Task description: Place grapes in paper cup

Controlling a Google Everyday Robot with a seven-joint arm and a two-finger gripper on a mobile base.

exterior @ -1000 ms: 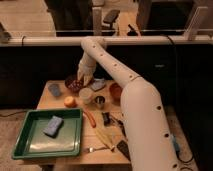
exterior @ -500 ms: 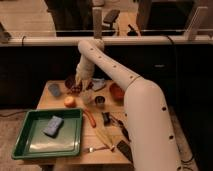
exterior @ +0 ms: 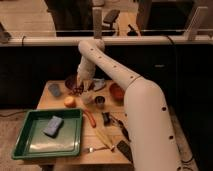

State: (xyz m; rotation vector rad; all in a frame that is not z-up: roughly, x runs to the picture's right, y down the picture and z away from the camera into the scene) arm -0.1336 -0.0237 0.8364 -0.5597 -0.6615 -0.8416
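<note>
The grapes (exterior: 76, 91) show as a dark purple-brown cluster at the back left of the wooden table (exterior: 114, 156), just in front of a dark bowl (exterior: 71, 80). My gripper (exterior: 82, 88) hangs down from the white arm right beside and over the grapes. I cannot tell whether it touches or holds them. The paper cup (exterior: 88, 99), small and pale, stands just in front and to the right of the gripper, next to the small metal cup (exterior: 100, 102).
A blue-grey cup (exterior: 55, 90) and an orange fruit (exterior: 70, 102) sit on the left. An orange bowl (exterior: 117, 92) is right of the cups. A green tray (exterior: 30, 149) with a blue sponge (exterior: 52, 126) takes the front left. A red-orange stick, a yellow item, a fork and dark utensils lie in front.
The gripper has come down slightly toward the grapes and the paper cup. The grapes have come forward from the dark bowl; the other things on the table have not moved.
</note>
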